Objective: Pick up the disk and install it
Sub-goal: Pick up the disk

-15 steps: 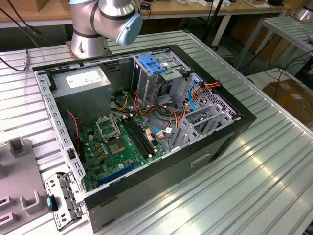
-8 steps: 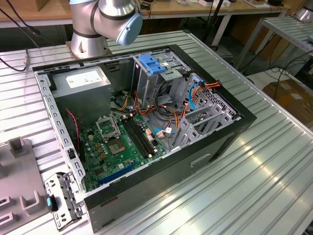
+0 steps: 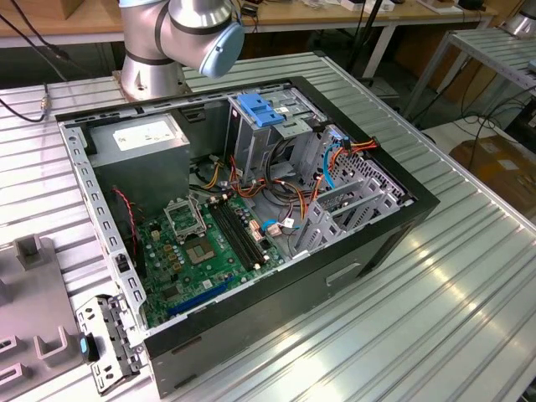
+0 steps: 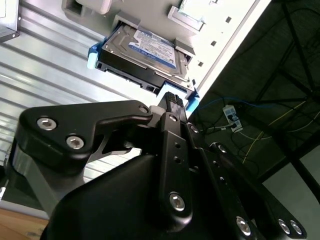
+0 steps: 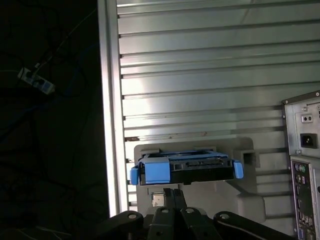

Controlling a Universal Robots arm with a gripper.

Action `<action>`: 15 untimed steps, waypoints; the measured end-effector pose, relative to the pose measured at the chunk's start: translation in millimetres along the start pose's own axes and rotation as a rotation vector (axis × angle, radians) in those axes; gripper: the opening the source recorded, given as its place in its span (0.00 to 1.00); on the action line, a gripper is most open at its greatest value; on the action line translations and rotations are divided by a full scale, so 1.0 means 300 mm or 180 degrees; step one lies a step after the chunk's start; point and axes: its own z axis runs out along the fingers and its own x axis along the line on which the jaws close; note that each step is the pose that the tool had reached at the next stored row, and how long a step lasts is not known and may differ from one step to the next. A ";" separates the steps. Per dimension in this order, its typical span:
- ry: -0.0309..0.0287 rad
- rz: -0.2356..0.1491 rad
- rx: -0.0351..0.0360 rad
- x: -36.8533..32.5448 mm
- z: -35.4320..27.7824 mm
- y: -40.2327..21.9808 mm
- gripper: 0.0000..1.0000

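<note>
Pickup step, judging by the layout, with nothing lifted yet. Closed claw (image 5: 173,190), fingers (image 4: 171,100) pressed together and gripping nothing. Straight ahead of the fingertips, just beyond them, the disk (image 5: 187,170): upright in a grey holder (image 5: 245,195) on the ribbed aluminium table (image 5: 200,75), blue carrier rail (image 4: 94,52) around its edges. Near the holder, a computer case (image 5: 305,150). Likely calls for spreading the fingers and squaring up across the disk's sides before any grip.
</note>
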 end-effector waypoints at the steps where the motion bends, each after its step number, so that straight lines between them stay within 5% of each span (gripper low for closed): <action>1: 0.0003 -0.0064 0.0001 0.000 0.000 0.000 0.11; 5: 0.0020 -0.0411 0.0005 0.000 0.000 0.000 0.11; 15: 0.0081 -0.1650 0.0022 0.000 0.001 0.000 0.11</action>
